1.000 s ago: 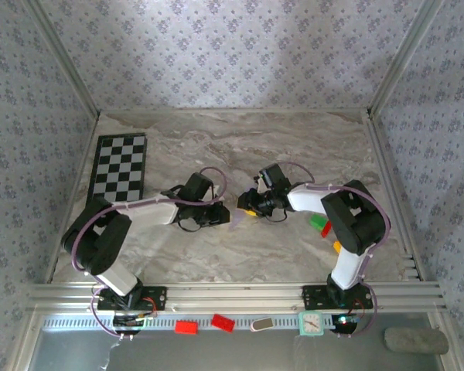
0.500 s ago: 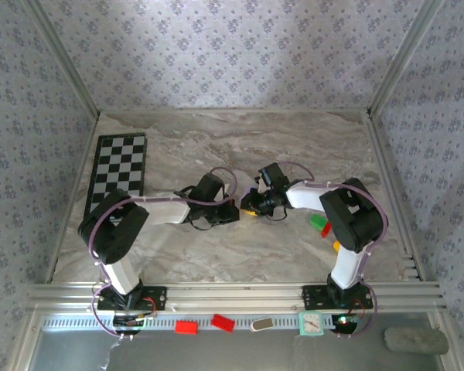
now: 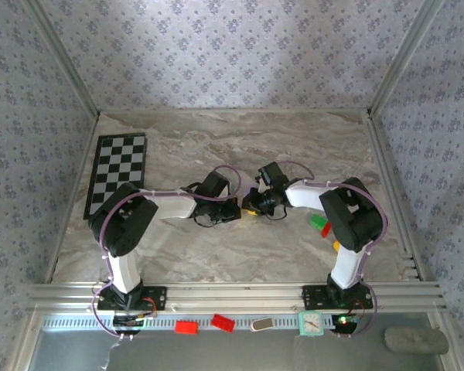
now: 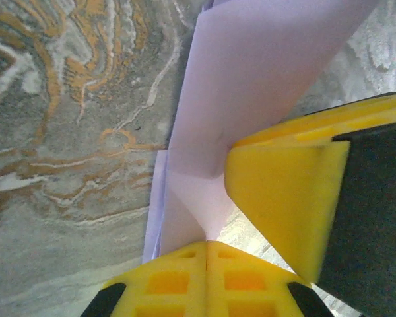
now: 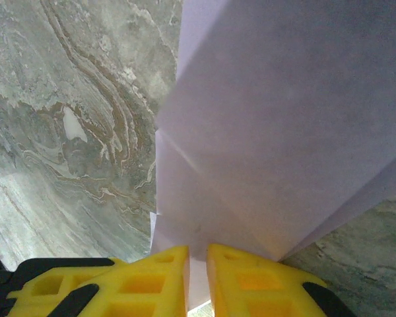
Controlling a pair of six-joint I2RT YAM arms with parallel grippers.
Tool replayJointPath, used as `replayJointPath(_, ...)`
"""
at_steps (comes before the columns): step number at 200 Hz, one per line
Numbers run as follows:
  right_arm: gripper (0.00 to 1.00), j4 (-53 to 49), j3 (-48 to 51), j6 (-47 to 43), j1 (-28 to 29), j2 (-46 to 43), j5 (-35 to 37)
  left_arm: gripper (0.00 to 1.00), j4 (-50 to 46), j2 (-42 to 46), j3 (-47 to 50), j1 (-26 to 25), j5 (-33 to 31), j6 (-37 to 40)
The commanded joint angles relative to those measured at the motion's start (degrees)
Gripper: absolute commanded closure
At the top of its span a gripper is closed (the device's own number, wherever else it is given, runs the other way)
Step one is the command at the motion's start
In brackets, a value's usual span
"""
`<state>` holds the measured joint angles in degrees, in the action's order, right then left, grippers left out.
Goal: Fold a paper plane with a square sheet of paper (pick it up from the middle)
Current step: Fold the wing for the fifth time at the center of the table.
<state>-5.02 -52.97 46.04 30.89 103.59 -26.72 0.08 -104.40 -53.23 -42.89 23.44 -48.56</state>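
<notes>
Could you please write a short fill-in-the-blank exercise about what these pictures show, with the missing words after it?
1. Seen from the top camera, the checkerboard lies at the ___ edge of the table.
2. The left gripper and the right gripper are both at a folded sheet of paper of pale ___ colour.
3. The fingers of both grippers are ___ in colour.
Missing words: left; lilac; yellow.

table: grey marble top | checkered board: black and white, flat, far left | green block: on the right, red block just beside it | small clock: on the front rail
</notes>
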Motion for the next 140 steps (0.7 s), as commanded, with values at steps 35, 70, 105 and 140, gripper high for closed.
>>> replayJointPath(35,0.83,-9.3,-0.9,-1.1,0.2,3.8,6.1,1.00,-10.0,-1.1,-1.5,-0.5,-2.5,2.4)
replayJointPath(70,0.84,-12.9,-2.3,-1.4,0.3,5.0,8.8,1.00,-15.0,-0.1,-1.8,-0.7,-2.8,4.9)
replayJointPath(105,0.84,-14.7,-3.2,-1.5,0.3,6.1,9.8,1.00,-20.0,0.9,-2.4,-0.9,-3.2,7.9)
replayJointPath(140,0.84,-15.0,-3.5,-1.1,0.2,6.6,9.6,1.00,-22.2,1.5,-2.5,-1.4,-3.6,8.8)
